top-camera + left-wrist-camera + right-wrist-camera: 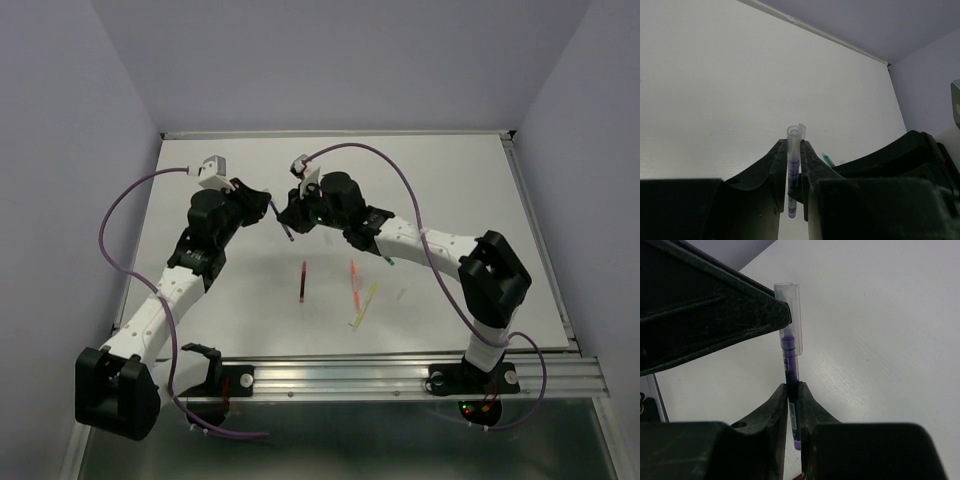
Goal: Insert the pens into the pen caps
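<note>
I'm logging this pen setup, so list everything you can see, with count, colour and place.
pen caps: several, clear, one held in the air, the others on the table
dark blue pen: one, tip inside the pen cap
maroon pen: one, mid-table
orange-red pen: one, right of the maroon pen
yellow pen: one, beside the orange-red pen
green pen: one, by the right arm
table: one, white
left gripper: black, shut on the pen cap
right gripper: black, shut on the dark blue pen

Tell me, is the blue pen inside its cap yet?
Partly in. The tip of the dark blue pen sits inside the clear cap; its barrel below shows bare.
</note>
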Tool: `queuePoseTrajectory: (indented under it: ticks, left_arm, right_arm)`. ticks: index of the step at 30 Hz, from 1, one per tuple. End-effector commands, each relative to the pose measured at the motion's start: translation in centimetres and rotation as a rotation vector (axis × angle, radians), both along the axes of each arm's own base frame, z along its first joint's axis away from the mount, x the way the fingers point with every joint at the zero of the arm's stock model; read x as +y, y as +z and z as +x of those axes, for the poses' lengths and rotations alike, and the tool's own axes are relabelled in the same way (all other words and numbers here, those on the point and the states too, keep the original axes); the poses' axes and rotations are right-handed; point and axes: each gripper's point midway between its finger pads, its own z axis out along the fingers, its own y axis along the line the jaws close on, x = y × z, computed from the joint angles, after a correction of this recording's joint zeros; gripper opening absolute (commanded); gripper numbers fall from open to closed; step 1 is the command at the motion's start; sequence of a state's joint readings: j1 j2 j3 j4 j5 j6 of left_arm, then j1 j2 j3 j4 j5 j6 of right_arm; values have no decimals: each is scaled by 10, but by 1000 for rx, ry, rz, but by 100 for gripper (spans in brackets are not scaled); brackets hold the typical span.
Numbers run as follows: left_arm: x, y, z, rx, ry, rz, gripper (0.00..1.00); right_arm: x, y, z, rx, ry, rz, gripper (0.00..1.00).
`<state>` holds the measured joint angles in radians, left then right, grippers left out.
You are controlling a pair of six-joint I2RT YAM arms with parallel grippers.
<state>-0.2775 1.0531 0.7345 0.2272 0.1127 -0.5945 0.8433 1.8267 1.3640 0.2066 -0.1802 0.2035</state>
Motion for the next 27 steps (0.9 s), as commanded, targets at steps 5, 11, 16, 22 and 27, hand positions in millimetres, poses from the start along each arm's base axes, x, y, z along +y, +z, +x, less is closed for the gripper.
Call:
queuePoseTrajectory:
  ticks: [5,11,16,22,27]
  left_arm:
    - [-41,-53,-33,142,-192,24,0]
    - [-51,-61,-43,158,-232,6,0]
    - [-61,-71,-46,180,-265,-1,0]
    - [-67,-68,-48,164,-287,-44,0]
    - [-69,-69,-46,170,-296,-36,0]
  right_arm:
    - [-25,116,25,-220,-76,253,1]
    - [-41,135,31,-259,-113,297,1]
    - [-49,145,30,-286,-124,330,1]
    - [-58,158,29,-330,-140,366,1]
    - [-60,162,28,-343,-141,368,1]
